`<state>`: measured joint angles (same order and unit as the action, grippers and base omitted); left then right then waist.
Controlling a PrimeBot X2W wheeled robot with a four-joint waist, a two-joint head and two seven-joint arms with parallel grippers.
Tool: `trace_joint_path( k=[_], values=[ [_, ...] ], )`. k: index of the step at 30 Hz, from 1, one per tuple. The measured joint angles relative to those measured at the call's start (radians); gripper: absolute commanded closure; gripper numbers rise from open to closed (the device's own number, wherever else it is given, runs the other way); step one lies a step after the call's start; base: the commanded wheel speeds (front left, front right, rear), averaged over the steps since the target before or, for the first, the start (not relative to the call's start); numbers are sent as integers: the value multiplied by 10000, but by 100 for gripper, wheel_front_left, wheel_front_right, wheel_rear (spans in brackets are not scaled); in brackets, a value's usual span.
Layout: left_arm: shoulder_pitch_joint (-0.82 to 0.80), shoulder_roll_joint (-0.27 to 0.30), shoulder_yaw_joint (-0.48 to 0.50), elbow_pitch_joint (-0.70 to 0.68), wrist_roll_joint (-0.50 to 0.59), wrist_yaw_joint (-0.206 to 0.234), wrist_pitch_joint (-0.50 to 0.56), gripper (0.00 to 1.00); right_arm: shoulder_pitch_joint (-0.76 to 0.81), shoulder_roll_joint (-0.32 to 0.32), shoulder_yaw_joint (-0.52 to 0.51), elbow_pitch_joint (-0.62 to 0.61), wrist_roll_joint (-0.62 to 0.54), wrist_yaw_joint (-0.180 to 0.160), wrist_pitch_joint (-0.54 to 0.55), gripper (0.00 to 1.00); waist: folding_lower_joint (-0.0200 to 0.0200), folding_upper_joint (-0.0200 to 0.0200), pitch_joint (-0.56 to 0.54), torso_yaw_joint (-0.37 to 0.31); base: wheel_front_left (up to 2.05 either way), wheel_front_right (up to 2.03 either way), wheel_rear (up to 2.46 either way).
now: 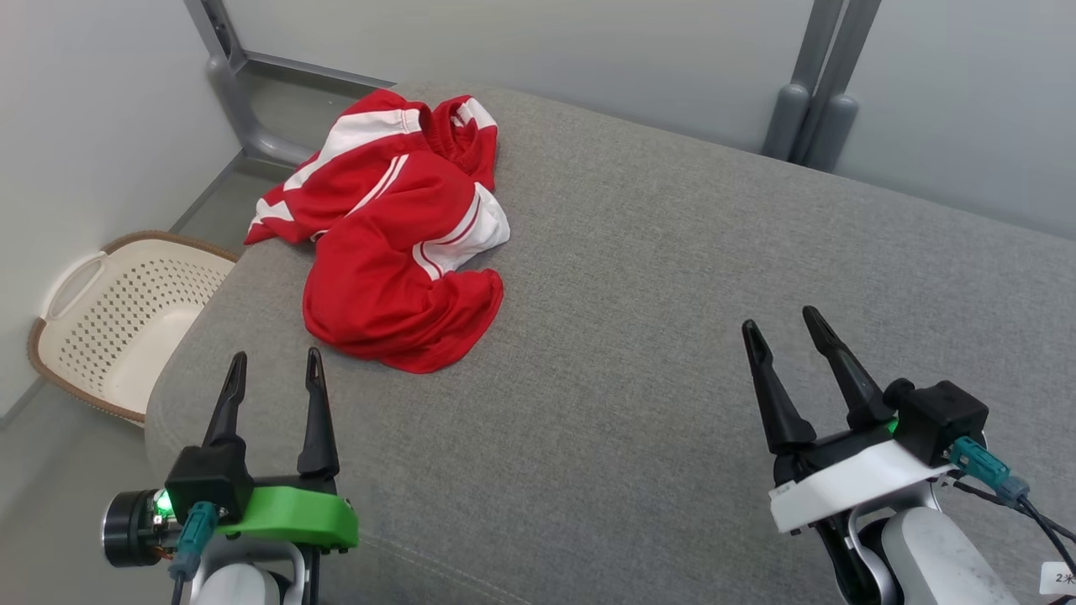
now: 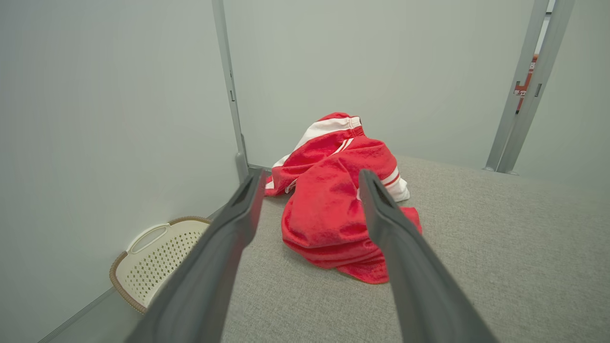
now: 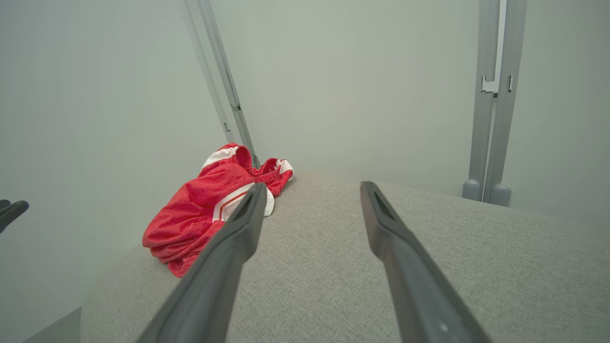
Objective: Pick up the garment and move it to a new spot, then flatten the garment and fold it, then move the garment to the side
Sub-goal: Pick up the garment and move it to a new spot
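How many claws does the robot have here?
2. The left gripper, with two dark fingers on a green mount, is at the lower left; the right gripper, on a white mount, is at the lower right. Both hover open over the grey fabric cushion.

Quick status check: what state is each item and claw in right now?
Garment: crumpled heap, unfolded, on the grey cushion.
Left claw: open, empty, clear of the garment.
Right claw: open, empty, above bare cushion.
Basket: beside the cushion, nothing visible inside.
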<state>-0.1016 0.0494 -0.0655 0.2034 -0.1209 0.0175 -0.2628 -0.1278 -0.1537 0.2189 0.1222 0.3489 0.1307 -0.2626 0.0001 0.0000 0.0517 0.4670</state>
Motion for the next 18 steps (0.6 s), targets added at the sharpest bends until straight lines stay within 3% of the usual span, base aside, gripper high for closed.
trace_joint_path(
  k=[6, 8, 18],
  values=[
    [-55, 0, 174, 355, -623, -21, 15, 0, -94, -84, 184, -88, 2, 0, 0, 0, 0, 0, 47, -129, 0, 0, 0],
    [-294, 27, 259, 523, -897, -224, 387, 0, -178, -128, 259, -125, 35, 0, -2, 0, 0, 0, 80, -285, 0, 0, 0],
    [-2540, 1392, 686, 765, -1760, -732, 3871, 0, -407, -339, 713, -360, 186, 2, -2, 0, 0, 0, 206, -1368, 0, 0, 0]
  ],
)
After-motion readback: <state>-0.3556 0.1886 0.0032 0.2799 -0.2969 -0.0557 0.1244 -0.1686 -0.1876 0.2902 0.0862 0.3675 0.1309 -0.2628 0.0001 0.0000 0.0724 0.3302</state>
